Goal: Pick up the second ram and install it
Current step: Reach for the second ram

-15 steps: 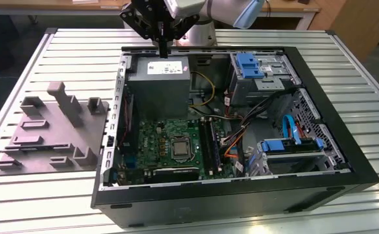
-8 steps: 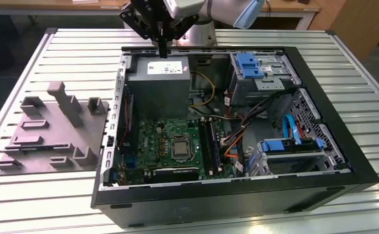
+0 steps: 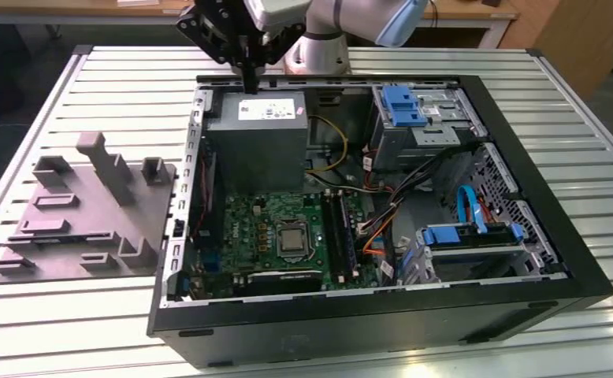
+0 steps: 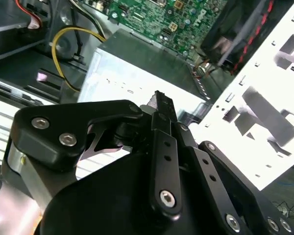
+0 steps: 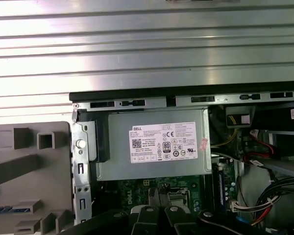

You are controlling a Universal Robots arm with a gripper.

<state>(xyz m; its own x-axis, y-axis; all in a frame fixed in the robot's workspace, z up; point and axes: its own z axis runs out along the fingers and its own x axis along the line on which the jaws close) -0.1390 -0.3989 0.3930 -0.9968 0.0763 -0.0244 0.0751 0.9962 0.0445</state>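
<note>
Exterior view: the second ram cannot be singled out with certainty. The gripper point(image 3: 247, 79) hangs with its fingers pressed together and nothing between them, just above the power supply point(image 3: 254, 138) inside the open case point(image 3: 391, 327). Past the power supply, farther from the gripper, lies the motherboard point(image 3: 275, 228) with long dark slots point(image 3: 335, 224). Off to the gripper's side, outside the case, the grey fixture point(image 3: 76, 213) rests on the slatted table point(image 3: 580, 118). In the first wrist view, a thin blue strip point(image 5: 10, 209) sits in the fixture.

Fixture point(image 3: 86, 213) beside computer case point(image 3: 359, 319), on table point(image 3: 564, 102)
</note>
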